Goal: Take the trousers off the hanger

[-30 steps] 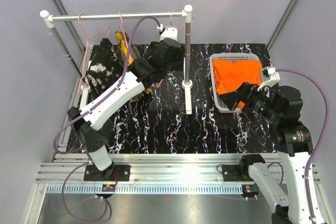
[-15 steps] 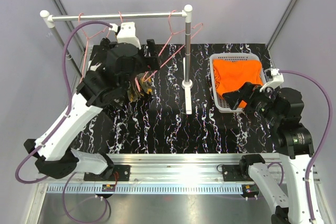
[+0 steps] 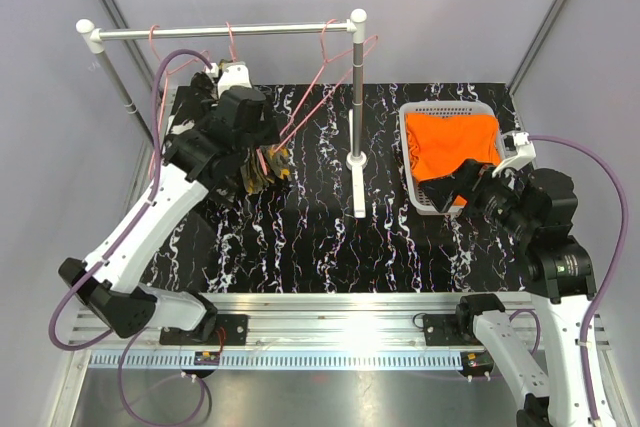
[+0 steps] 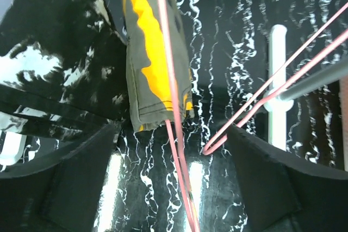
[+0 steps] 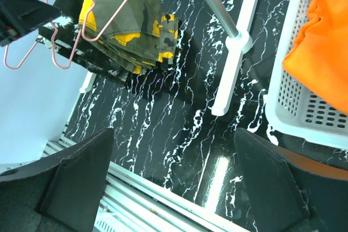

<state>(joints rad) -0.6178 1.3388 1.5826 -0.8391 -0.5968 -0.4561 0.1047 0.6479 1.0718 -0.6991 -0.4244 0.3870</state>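
- The left gripper [image 4: 174, 134] is up at the clothes rack [image 3: 220, 32]. Its jaws are spread wide and pinch nothing.
- A pink wire hanger [image 4: 171, 96] runs straight through the gap between those jaws. I cannot tell whether either finger touches the wire.
- The camouflage trousers [image 4: 155, 52], olive with orange patches, hang folded on that hanger. They are just ahead of the left jaws, and their lower edge is closest to the gap.
- The black white-speckled trousers [image 4: 49, 58] hang just beside the camouflage pair, ahead of the left jaws and off to their left side.
- An empty pink hanger [image 4: 255, 101] slants across on the right side of the left jaws. Its bent corner comes down close to the right-hand finger.
- That empty hanger hooks over the rail near the rack's upright post [image 3: 355, 87].
- The right gripper [image 5: 174, 134] sits at the near left corner of the white basket [image 3: 410, 162]. Its jaws are spread wide with nothing between them.
- The orange trousers [image 3: 455, 142] lie bunched inside that basket, off any hanger. They are just beyond the right jaws and to their right.
- The rack's white foot [image 5: 239, 52] lies flat on the black marbled tabletop [image 3: 330, 237], ahead of the right jaws. It lies between the basket and the hanging camouflage pair.
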